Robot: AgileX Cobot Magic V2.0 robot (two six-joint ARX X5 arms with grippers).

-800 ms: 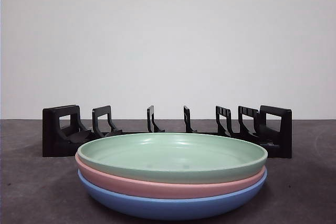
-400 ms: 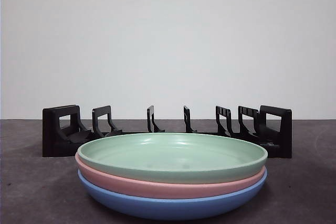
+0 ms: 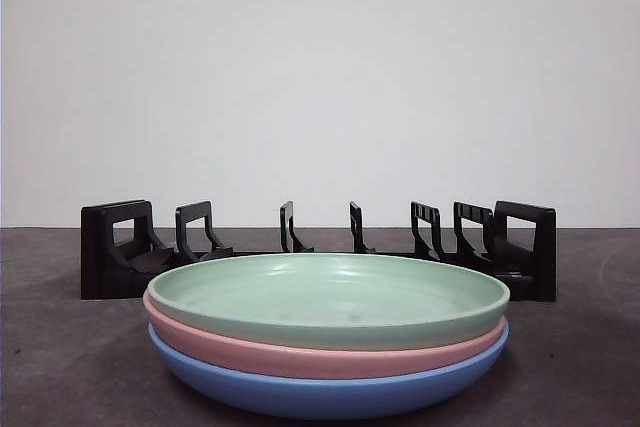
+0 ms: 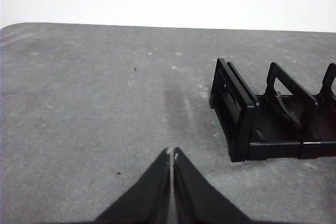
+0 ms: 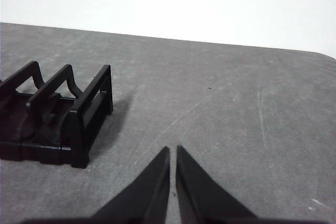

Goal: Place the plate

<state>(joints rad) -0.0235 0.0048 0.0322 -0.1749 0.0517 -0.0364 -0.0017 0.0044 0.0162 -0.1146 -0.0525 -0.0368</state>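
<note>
Both pairs of fingers, left gripper and right gripper, are closed on nothing. Three stacked plates: green plate, pink plate, blue plate. One black rack holds nothing.

No readable text or labels anywhere.

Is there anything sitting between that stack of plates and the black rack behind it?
Nothing visible does. The green plate tops the stack, on the pink plate and blue plate, and the black rack stands right behind with its slots empty. Both pincers are away from the plates.
</note>
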